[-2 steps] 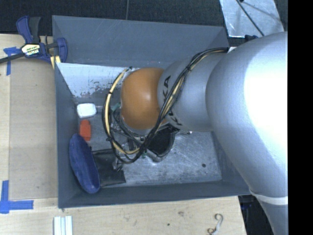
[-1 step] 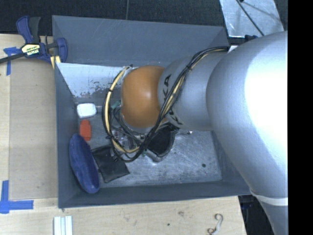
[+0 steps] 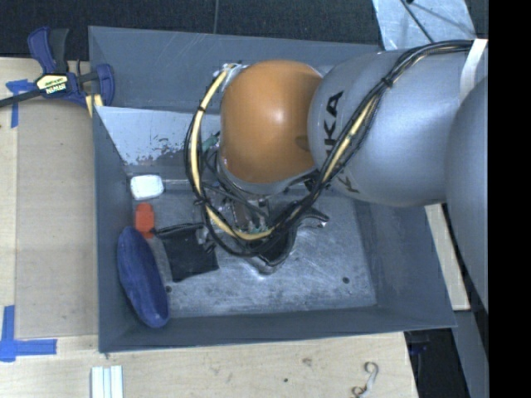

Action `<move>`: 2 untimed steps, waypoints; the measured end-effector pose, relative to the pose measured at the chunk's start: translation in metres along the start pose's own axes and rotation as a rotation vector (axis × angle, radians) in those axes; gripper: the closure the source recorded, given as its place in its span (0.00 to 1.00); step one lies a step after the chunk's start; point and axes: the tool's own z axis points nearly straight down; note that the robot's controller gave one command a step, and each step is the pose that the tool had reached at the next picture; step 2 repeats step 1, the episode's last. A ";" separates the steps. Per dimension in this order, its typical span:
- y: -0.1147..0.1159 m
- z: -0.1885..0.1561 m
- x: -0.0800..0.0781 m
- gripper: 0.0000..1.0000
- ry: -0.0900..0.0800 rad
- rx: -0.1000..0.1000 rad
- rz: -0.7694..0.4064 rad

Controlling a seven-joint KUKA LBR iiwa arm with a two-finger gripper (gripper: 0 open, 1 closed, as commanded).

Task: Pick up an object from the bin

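My gripper [image 3: 275,245] is low over the bin floor near the middle, mostly hidden under the arm's orange dome and cables. Just to its left lies a flat black square piece [image 3: 189,254], its right edge close to the gripper. Farther left, a small orange block [image 3: 144,216] sits beside a white rounded piece [image 3: 147,187]. A long blue oval object [image 3: 141,277] leans along the bin's left wall at the front.
The arm's large grey body reaches in from the right and covers the bin's right and back part. Bare scuffed floor shows in front of the gripper and toward the front right corner.
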 end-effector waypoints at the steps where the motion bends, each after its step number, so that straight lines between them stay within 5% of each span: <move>1: -0.006 -0.152 -0.021 1.00 -0.001 0.000 -0.255; 2: -0.006 -0.152 -0.021 1.00 -0.001 0.000 -0.255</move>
